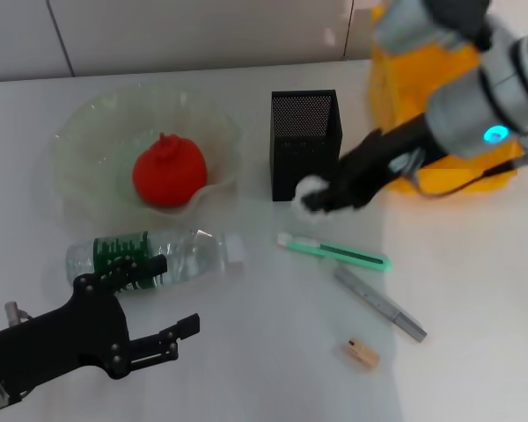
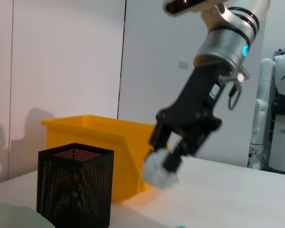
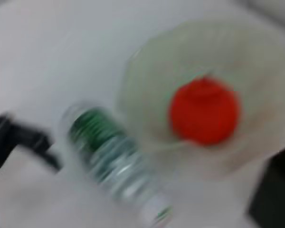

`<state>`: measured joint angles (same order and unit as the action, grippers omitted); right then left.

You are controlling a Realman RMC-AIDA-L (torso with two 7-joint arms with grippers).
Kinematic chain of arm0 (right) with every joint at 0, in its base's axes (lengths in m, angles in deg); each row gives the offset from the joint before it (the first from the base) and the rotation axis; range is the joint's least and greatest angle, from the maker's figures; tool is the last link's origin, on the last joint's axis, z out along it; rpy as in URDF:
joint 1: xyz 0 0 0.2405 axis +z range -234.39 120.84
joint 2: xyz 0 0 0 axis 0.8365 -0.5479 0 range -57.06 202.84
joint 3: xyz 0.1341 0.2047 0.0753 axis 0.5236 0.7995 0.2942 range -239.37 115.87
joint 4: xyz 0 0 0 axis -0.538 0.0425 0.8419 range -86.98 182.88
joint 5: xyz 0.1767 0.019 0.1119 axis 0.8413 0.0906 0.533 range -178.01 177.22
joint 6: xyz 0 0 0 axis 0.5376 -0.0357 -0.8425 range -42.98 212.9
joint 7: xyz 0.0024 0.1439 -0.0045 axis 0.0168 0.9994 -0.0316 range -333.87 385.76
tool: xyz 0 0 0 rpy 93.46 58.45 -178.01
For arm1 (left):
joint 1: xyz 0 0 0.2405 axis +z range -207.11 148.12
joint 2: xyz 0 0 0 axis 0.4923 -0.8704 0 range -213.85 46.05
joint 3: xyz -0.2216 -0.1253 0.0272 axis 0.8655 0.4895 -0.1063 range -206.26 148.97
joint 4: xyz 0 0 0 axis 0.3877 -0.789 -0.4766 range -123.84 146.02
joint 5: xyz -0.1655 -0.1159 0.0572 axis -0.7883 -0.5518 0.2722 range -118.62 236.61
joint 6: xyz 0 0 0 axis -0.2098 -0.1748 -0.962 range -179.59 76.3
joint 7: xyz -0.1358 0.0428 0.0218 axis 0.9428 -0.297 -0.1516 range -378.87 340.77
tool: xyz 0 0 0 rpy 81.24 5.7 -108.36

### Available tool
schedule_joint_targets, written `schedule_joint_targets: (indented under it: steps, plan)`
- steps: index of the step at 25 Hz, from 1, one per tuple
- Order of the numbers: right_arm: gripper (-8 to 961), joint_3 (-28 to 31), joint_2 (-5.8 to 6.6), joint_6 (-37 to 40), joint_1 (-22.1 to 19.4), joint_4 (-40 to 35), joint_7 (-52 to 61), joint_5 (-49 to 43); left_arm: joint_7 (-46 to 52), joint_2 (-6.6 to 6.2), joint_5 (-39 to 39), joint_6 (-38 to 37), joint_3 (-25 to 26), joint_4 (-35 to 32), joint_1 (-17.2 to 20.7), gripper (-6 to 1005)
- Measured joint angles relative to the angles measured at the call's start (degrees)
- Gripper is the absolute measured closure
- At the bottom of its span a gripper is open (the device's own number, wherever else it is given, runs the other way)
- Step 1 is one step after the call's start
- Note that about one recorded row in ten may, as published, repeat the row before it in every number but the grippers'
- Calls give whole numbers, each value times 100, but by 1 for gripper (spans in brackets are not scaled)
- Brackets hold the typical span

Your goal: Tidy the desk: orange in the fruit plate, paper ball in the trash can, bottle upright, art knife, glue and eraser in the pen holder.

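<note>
While the paper ball [image 1: 310, 190] sat pinched in the right pincer [image 1: 321, 195], clear of the surface [image 1: 475, 290] beside the pen holder [image 1: 304, 141], a loose grip could have dropped it short of the trash can [image 1: 405, 97] behind. Left pincer [image 1: 183, 336] rested spread by the bottle [image 1: 154, 257].

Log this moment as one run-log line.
right gripper: shut on paper ball, raised beside pen holder | left gripper: open, near lying bottle | orange: in fruit plate | trash can: paper ball not yet in
</note>
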<state>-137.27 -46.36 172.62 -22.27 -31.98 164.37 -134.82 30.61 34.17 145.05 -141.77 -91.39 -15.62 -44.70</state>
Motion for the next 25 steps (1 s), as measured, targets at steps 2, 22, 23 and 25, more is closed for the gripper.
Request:
schedule_joint_targets:
  steps: [2, 22, 23, 25]
  plan:
    - [592, 563, 6, 9, -77, -206, -80, -17, 0, 5, 0, -15, 0, 0, -8, 136]
    - [598, 2708, 37, -2139, -322, 668, -883, -614, 34, 1, -1, -73, -31, -19, -118, 136]
    - [598, 2707, 36, -2255, -290, 817, -912, -614, 35, 0, -1, -74, -33, -16, -122, 136]
    - [565, 2717, 66, -2406, -182, 1155, -950, -618, 35, 0, -1, -76, -38, -14, -124, 136]
